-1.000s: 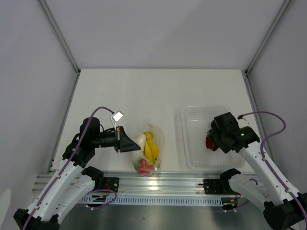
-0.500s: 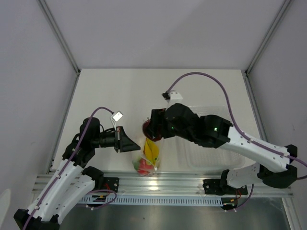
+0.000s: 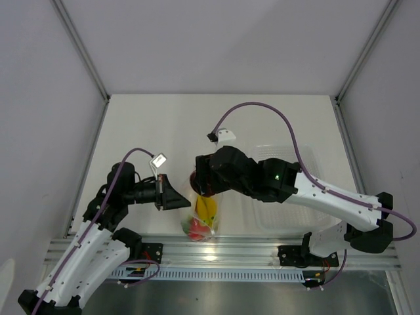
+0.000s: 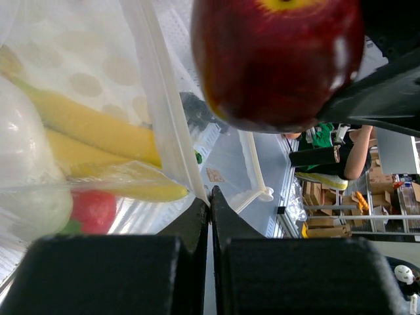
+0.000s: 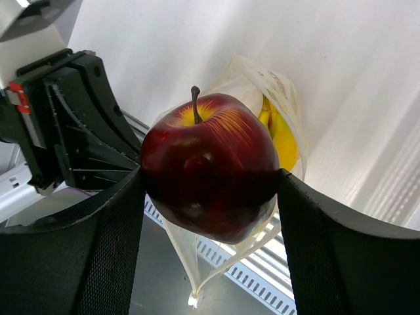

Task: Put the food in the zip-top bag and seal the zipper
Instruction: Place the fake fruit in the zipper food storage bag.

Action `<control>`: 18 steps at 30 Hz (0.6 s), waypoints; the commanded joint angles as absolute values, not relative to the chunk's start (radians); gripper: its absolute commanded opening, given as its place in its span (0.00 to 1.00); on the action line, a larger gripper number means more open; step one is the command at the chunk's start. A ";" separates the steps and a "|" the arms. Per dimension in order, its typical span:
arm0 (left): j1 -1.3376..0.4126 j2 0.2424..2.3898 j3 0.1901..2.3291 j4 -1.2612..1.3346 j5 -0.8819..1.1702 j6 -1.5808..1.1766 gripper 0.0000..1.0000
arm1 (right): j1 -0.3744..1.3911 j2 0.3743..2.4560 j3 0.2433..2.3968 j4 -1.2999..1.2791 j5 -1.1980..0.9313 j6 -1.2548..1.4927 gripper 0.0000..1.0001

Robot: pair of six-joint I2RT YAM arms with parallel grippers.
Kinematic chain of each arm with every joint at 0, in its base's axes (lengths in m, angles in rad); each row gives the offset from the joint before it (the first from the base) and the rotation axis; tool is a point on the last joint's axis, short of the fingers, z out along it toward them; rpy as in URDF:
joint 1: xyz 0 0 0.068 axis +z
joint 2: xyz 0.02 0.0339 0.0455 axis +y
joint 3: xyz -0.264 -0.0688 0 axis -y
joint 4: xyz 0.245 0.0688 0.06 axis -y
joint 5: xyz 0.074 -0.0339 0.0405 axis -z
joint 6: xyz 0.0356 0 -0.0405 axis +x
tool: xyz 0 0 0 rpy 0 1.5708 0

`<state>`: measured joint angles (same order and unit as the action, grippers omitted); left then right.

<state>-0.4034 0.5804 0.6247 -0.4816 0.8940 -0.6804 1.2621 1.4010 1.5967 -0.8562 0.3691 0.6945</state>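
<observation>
One apple at bag mouth, edge pinched

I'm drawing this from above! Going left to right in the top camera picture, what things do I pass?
Left end effector → zip-top bag → clear plastic tray. The red apple overlaps the bag, so it's left out.
</observation>
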 commanded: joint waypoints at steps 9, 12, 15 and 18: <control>-0.397 0.571 0.676 -0.477 0.900 -0.672 0.00 | 1.249 1.442 1.586 -0.828 0.357 0.683 0.75; -0.396 0.571 0.676 -0.479 0.900 -0.670 0.01 | 1.233 1.442 1.585 -0.848 0.371 0.686 0.99; -0.396 0.572 0.673 -0.480 0.900 -0.667 0.01 | 1.220 1.436 1.583 -0.862 0.380 0.696 0.99; -0.396 0.572 0.670 -0.483 0.900 -0.664 0.01 | 1.210 1.421 1.580 -0.865 0.383 0.696 0.99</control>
